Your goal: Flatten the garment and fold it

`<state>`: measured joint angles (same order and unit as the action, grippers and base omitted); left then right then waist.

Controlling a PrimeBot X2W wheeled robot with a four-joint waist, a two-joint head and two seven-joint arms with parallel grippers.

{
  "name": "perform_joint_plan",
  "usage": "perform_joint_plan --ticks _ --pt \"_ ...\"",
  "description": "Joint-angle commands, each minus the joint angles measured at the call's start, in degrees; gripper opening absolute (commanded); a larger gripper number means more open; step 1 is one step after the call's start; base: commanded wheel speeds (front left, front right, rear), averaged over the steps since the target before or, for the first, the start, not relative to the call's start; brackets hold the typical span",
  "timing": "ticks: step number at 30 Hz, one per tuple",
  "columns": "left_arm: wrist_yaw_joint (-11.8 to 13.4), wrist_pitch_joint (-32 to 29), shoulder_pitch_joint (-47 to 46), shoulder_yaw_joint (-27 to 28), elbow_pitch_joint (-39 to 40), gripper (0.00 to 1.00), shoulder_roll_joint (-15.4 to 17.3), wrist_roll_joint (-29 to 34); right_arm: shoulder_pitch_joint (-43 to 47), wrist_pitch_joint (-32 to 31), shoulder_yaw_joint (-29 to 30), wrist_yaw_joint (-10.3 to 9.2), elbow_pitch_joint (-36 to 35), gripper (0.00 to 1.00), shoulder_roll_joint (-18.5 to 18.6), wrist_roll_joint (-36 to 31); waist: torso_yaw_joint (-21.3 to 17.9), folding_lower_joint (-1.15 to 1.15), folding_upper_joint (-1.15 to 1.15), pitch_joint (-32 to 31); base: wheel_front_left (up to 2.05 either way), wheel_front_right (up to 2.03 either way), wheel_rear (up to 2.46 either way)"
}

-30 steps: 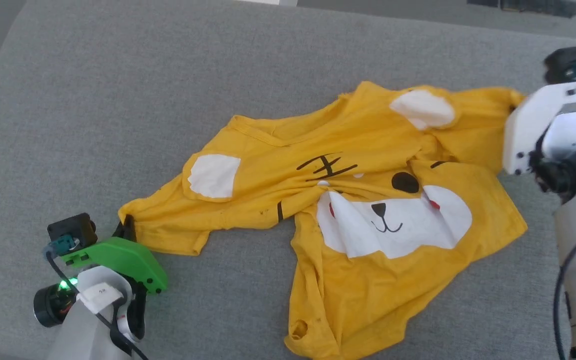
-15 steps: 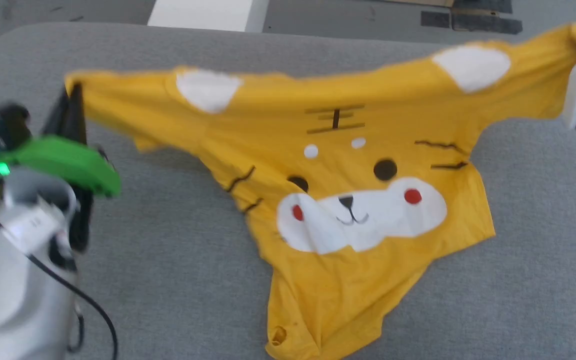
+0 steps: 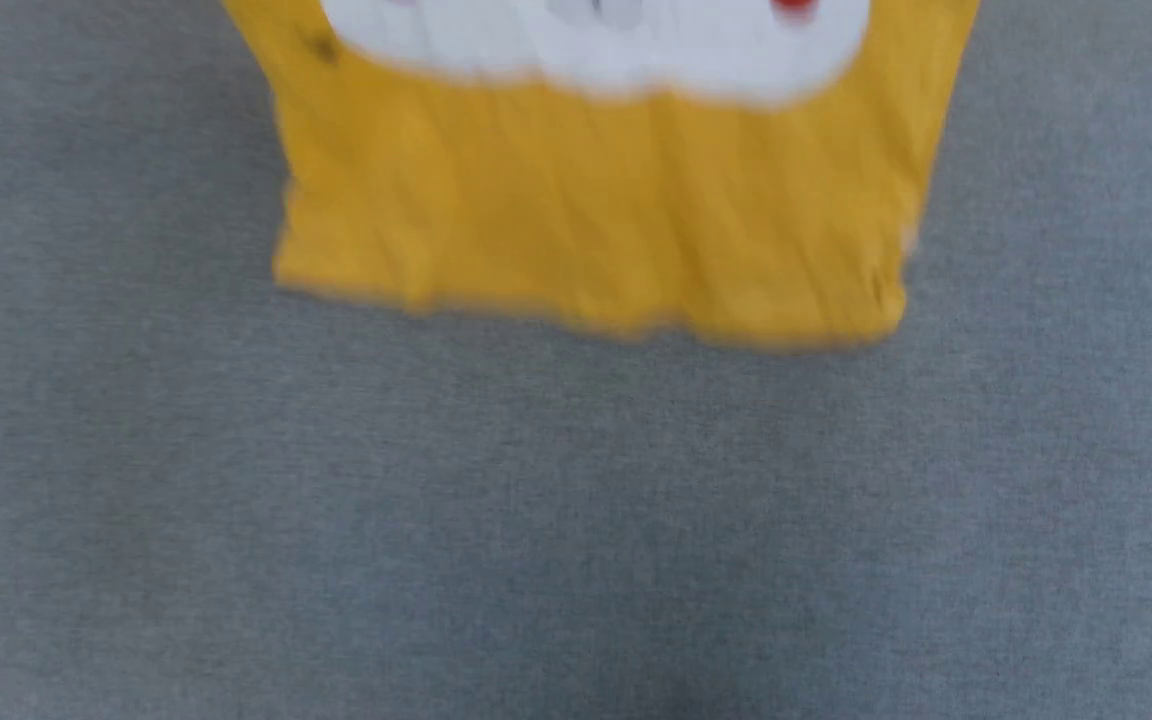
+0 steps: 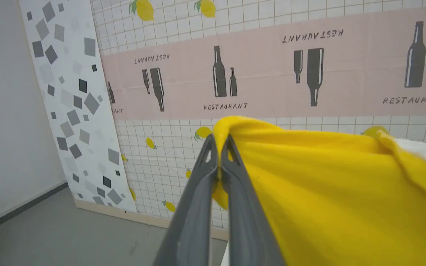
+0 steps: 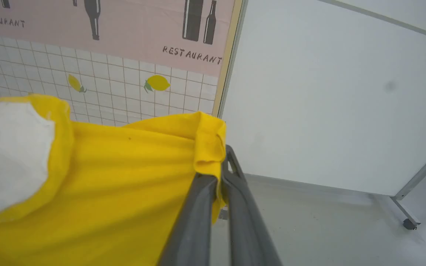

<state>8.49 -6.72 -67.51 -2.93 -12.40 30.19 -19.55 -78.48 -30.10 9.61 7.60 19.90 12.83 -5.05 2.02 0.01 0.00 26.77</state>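
Note:
The garment point(image 3: 586, 200) is a mustard-yellow T-shirt. In the blurred head view its lower body and straight hem hang spread above the grey padded surface point(image 3: 576, 520), with the white muzzle patch and a red dot at the top edge. My left gripper point(image 4: 219, 138) is shut on a bunched edge of the yellow cloth point(image 4: 327, 192), held up in the air. My right gripper point(image 5: 222, 162) is shut on another folded edge of the cloth point(image 5: 117, 177), beside a white ear patch point(image 5: 9, 155).
Behind the raised cloth stands a wall panel printed with bottles, lemons and "RESTAURANT" point(image 4: 272, 74). A plain white wall point(image 5: 327, 92) and grey floor point(image 5: 327, 229) lie to the right, with a castered frame leg point(image 5: 409, 221).
Both grippers have lifted the garment by its outer ends and stretched it wide, so the crumpled shirt now hangs spread. The head camera has shifted and now looks at the hem.

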Motion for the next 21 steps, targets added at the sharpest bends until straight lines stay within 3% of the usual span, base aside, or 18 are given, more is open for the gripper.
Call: perform_joint_plan --ticks 1,6,11,16,21 --pt "1.1 1.2 -3.6 0.5 -0.7 0.00 0.7 1.0 -3.2 2.0 0.6 -0.11 0.5 0.00 -0.1 -1.9 -3.4 -0.01 0.00 5.9 0.00 0.00 0.00" --pt "3.4 5.9 -12.1 1.7 -2.3 0.00 0.8 2.4 -12.2 9.4 1.6 -0.11 1.8 0.00 -1.5 -5.9 -4.0 -0.01 0.00 7.7 0.00 0.00 0.00" --pt "2.1 8.3 -14.4 0.8 -5.1 0.00 0.3 2.1 -15.6 13.2 1.4 -0.11 5.7 0.00 -1.4 -6.7 -3.4 -0.01 0.00 8.3 0.00 0.00 0.00" --pt "-0.9 8.3 -7.6 -1.4 -9.7 0.00 -0.6 0.9 -9.2 14.5 -1.3 -0.11 9.3 0.00 -0.9 -3.2 -2.4 -0.01 0.00 7.3 0.00 0.00 0.00" --pt "-4.0 7.2 4.6 -3.0 -13.2 0.00 -1.8 -1.7 3.5 14.6 -5.9 -0.11 10.9 0.00 0.0 3.8 -1.9 -0.01 0.00 4.2 0.00 0.00 0.00"
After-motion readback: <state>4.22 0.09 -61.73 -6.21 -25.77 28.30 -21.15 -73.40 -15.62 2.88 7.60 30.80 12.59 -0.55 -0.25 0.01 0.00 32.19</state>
